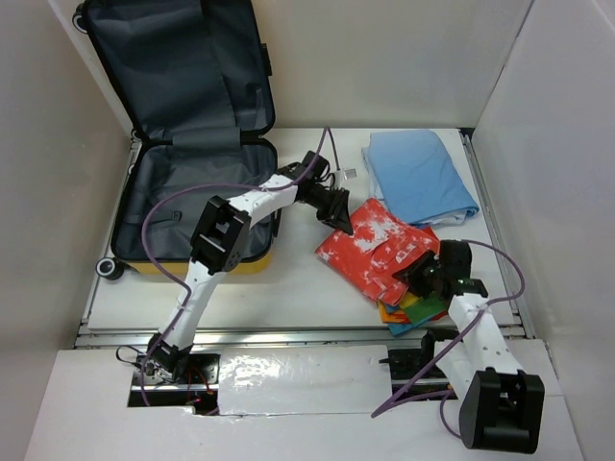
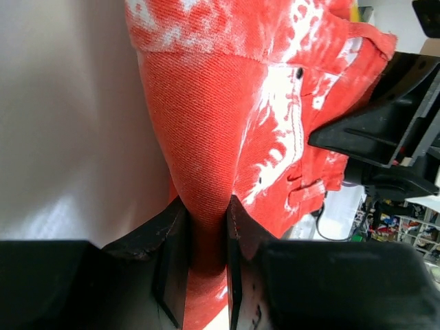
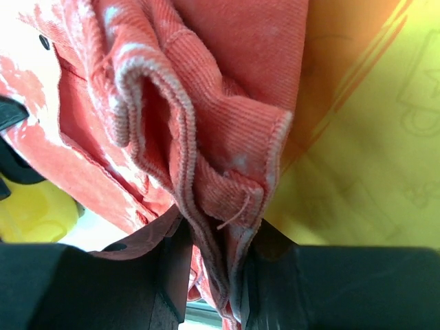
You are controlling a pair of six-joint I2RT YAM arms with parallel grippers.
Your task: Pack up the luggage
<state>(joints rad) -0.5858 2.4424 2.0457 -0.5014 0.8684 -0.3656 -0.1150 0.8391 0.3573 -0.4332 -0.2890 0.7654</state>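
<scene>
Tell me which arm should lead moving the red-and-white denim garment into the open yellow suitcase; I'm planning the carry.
Left, probably. The left arm's fingers pinch the red-and-white denim garment at its edge nearest the open yellow hard-shell suitcase; the right arm's fingers clamp the far side, away from it.

Left arm (image 1: 261, 196) and right arm (image 1: 480, 331): white shells along the long links, boxy black housings at the joints (largest black block (image 1: 500, 408) at the right arm's elbow). Purple cable (image 1: 159, 206) in a loose loop off the left arm, second purple cable (image 1: 522, 277) arcing off the right. Left gripper (image 1: 336, 219) and right gripper (image 1: 415, 279) matte black throughout. Fingers (image 2: 175, 268) flat, dark, straight along the inner edges.
</scene>
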